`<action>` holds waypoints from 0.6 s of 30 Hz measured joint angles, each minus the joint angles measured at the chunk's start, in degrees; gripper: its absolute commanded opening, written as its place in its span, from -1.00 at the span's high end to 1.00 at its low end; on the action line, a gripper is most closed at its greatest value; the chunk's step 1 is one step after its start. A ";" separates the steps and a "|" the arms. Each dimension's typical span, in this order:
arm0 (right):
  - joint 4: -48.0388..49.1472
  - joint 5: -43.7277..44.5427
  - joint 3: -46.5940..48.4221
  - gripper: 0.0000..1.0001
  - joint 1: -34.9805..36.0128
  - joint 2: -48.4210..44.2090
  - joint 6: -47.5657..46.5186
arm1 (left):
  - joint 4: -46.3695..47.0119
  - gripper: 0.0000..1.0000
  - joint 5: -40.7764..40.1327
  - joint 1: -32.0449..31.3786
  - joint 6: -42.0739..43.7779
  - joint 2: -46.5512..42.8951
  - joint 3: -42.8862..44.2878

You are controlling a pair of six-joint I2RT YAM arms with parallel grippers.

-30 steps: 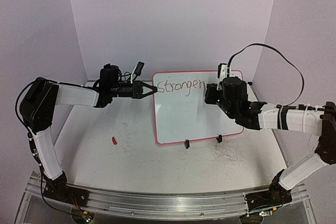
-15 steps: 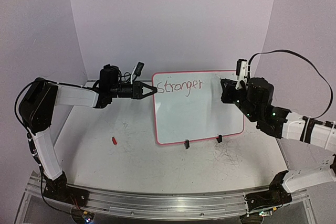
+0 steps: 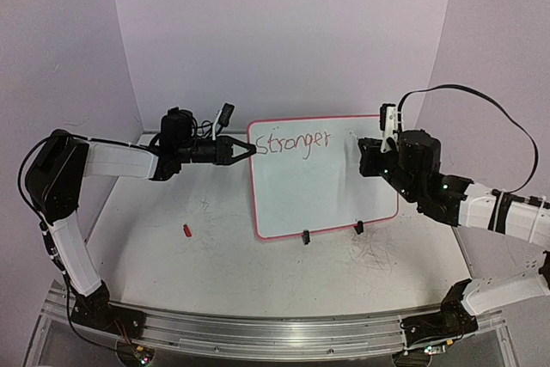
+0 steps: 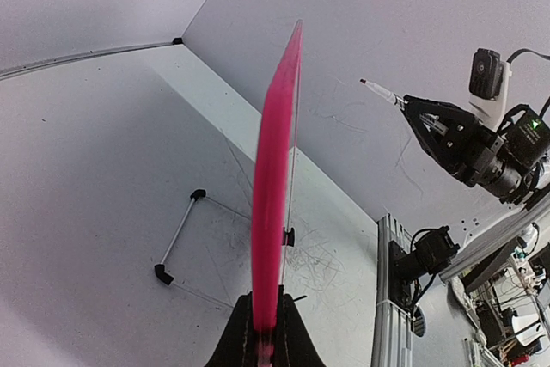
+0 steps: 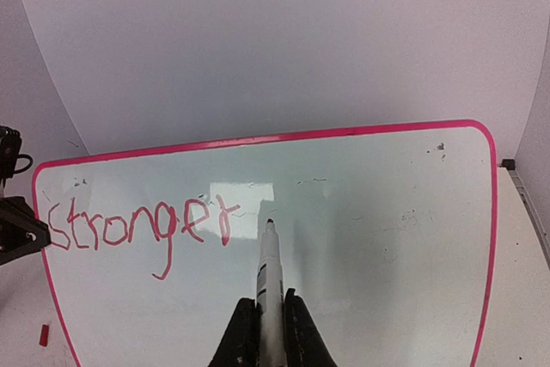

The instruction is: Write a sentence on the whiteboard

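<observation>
Scuffed white table (image 3: 215, 242), a small red cap (image 3: 186, 230) lying on it. The flat, glossy whiteboard (image 3: 326, 195), pink-rimmed and round-cornered, stands propped. The left claw (image 3: 251, 149) pinches its left edge. The right claw (image 5: 270, 305) pinches a white marker (image 5: 269, 268), its tip off the board by the sentence (image 5: 142, 223), which reads only "Stronger". Plain pale wall (image 3: 284, 32) behind.

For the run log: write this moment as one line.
left gripper: shut on whiteboard edge | right gripper: shut on marker, tip off board | sentence: only "Stronger" written
</observation>
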 measured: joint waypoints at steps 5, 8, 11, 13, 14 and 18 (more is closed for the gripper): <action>-0.46 -0.40 0.74 1.00 -0.25 1.56 1.89 | 0.02 1.00 -0.16 0.00 0.51 -0.01 -0.20; -0.58 -0.77 1.40 1.00 -0.56 2.42 2.91 | 0.04 1.00 -0.19 0.00 0.73 -0.04 -0.46; -0.79 -0.76 1.65 1.00 -0.77 2.72 3.39 | 0.05 1.00 -0.20 0.00 0.86 -0.20 -0.68; -0.85 -0.72 1.66 1.00 -0.82 2.73 3.41 | 0.04 1.00 -0.20 0.00 0.89 -0.23 -0.70; -0.85 -0.68 1.66 1.00 -0.83 2.75 3.35 | 0.04 1.00 -0.20 0.00 0.89 -0.24 -0.70; -0.85 -0.40 1.66 1.00 -0.85 2.73 2.51 | 0.04 1.00 -0.20 0.00 0.89 -0.24 -0.70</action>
